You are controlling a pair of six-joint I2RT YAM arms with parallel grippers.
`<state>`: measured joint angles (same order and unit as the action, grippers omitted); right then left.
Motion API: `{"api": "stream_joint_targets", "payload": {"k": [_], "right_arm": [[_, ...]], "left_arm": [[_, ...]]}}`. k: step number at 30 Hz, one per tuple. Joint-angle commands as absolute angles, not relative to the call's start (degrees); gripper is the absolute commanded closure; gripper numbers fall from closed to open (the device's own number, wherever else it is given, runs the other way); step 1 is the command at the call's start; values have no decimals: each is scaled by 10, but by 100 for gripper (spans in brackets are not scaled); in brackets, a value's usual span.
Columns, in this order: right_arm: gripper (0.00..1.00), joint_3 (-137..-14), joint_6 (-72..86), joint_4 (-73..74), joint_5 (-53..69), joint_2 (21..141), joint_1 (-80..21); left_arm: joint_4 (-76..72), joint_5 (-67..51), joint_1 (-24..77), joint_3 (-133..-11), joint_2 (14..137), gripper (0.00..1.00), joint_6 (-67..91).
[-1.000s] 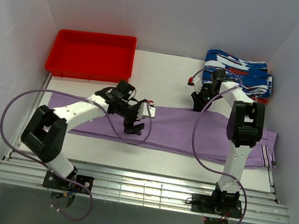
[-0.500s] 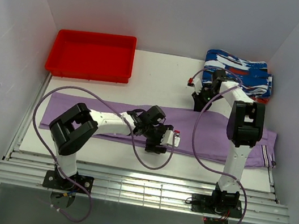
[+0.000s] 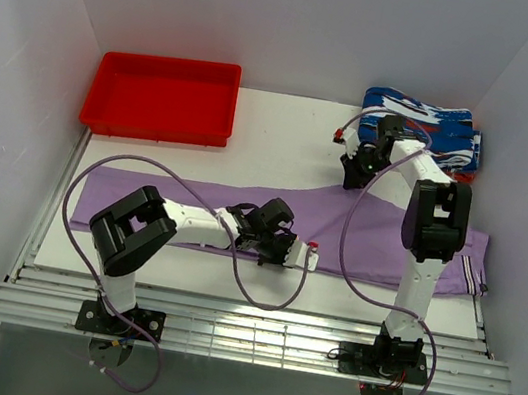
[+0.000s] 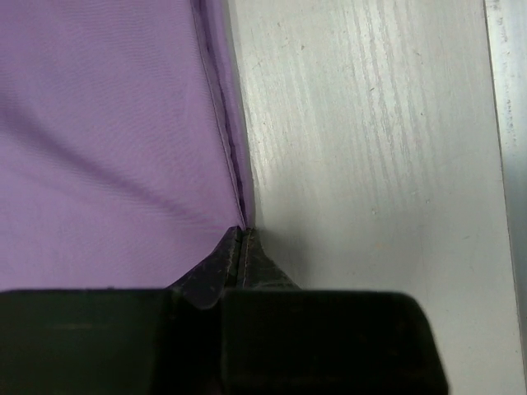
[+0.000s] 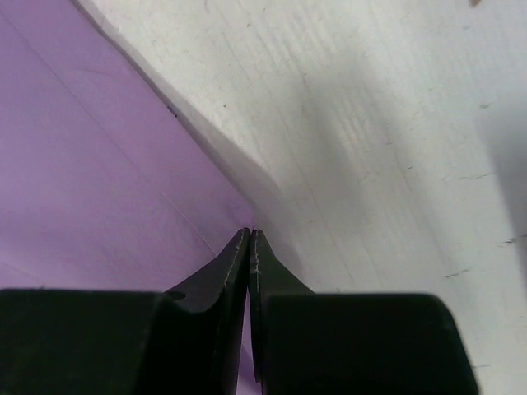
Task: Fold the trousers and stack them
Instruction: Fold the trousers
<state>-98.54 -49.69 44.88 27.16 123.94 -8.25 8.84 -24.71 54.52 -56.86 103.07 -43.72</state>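
Observation:
The lilac trousers (image 3: 379, 239) lie spread lengthwise across the white table, waistband at the right. My left gripper (image 3: 277, 258) is down at their near edge. In the left wrist view its jaws (image 4: 241, 231) are shut with the cloth's hem (image 4: 222, 123) running into the tips. At the far edge, close to the patterned pile, sits my right gripper (image 3: 352, 179). Its jaws (image 5: 249, 234) are shut on the border of the purple cloth (image 5: 82, 164), and some purple shows between them lower down.
A red tray (image 3: 165, 95) stands at the back left. Folded blue-white-red garments (image 3: 423, 123) lie at the back right, just behind the right arm. White walls close in both sides, and metal rails (image 3: 251, 332) run along the near table edge.
My left arm swung from above the middle of the trousers down to their near edge and its jaws closed there. The right gripper finished closing at the far edge and barely shifted.

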Motion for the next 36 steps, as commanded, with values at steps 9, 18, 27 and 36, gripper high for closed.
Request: {"api": "stream_joint_targets", "payload": {"k": [9,18,27,36], "right_arm": [[92,-1060,-469,398,255,1213,-69],[91,-1038,-455,381,224,1223,-75],[11,-1090,-390,450,226,1124,-77],[10,-961,-298,419,278,994,-75]], "left_arm": [[127,-222,560,-512,1030,100,-441],[144,-220,564,-520,1023,79,-418],[248,-200,440,-636,832,2,-160],[373,-330,-9,-661,665,2,-94]]}}
